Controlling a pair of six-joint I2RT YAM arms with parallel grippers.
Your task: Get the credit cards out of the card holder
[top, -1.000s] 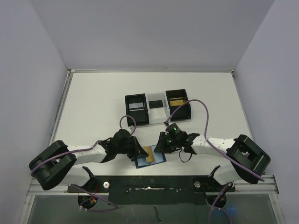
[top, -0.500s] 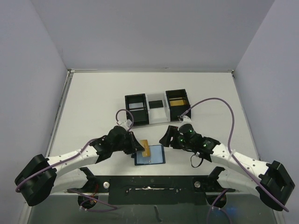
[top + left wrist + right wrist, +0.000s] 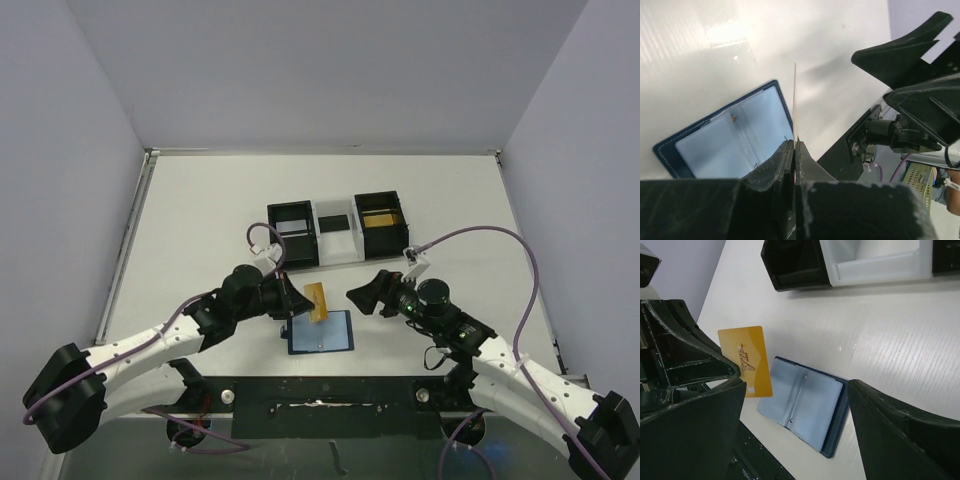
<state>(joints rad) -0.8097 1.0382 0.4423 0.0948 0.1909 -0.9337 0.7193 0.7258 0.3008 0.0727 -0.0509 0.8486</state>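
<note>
While my left pincer (image 3: 794, 146) is clamped on a gold card (image 3: 749, 360), the card stands on edge above the table (image 3: 200, 230), its free end reaching out past my fingertips. From my left wrist I see it only as a thin pale line running out from between the two closed fingers (image 3: 772, 165). From my right wrist its printed face shows plainly.

Just beyond my left fingertips and below the card, the card holder (image 3: 807, 407) lies flat on the table. It is folded open, with the pale blue inside facing up and the navy cover showing as a rim around it. In the right wrist view the card's lower corner overlaps the holder's near edge, and I cannot tell whether the two touch.

My right pincer (image 3: 360, 288) hangs on the other side of the holder, facing the left one, with its fingers spread wide. The holder and the card both show in the gap between them.

Beyond both pincers, well apart from the holder, stand two black boxes (image 3: 293, 235) joined by a clear section (image 3: 336, 228). Something flat and gold-coloured lies in the box on my right pincer's side.
</note>
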